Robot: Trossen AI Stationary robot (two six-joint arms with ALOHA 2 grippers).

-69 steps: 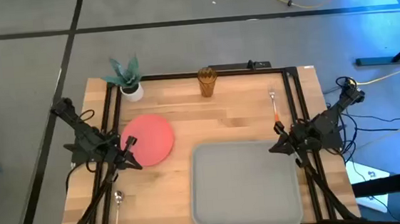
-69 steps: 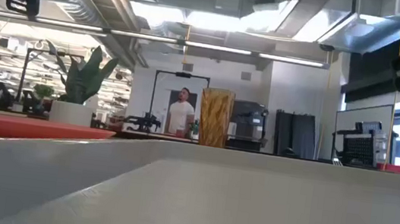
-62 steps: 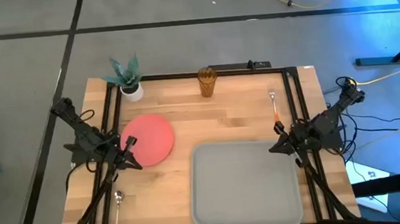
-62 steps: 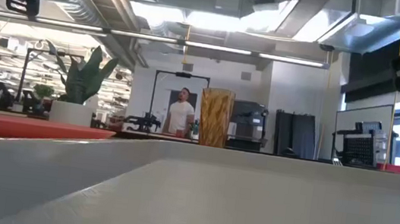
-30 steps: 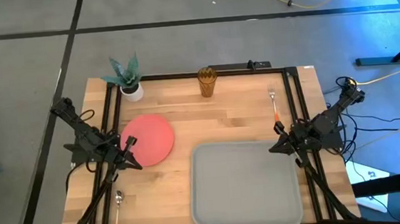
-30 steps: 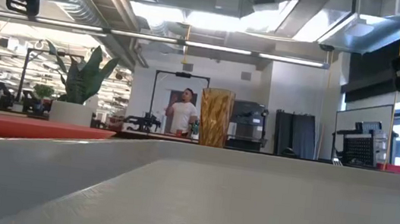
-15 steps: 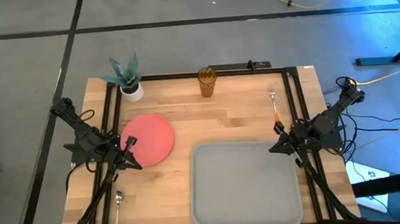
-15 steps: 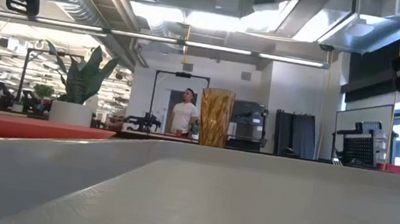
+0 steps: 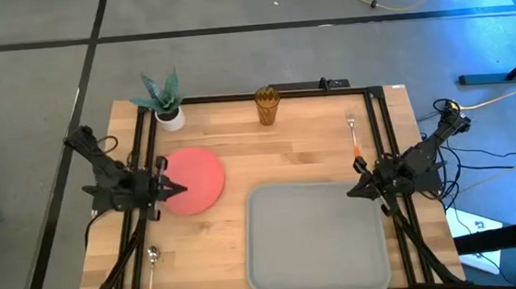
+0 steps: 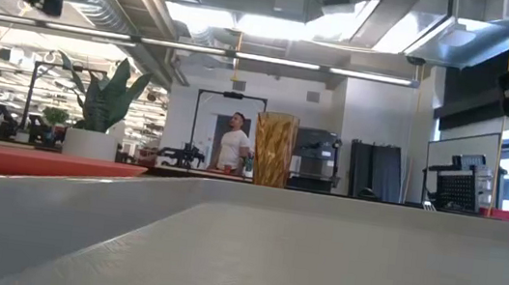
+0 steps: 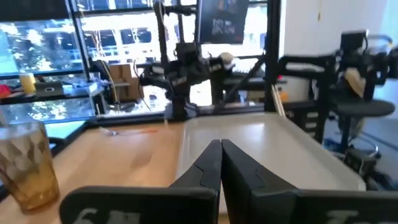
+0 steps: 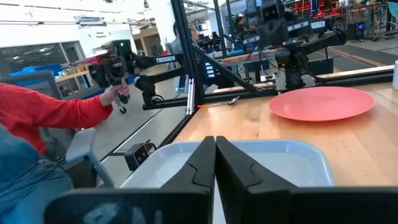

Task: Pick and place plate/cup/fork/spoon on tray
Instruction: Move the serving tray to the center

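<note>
At the counter's left edge the left pincer [image 9: 177,190] is hovering closed over the plate [image 9: 196,179], while the right pincer [image 9: 353,190] is sitting closed at the right edge beside the tray [image 9: 316,241].

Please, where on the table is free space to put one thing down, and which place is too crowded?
The grey tray is bare inside. Bare wood also lies between the plate and the fork, below the cup. It is crowded at the plate's left edge, where the left gripper hangs beside it.
</note>
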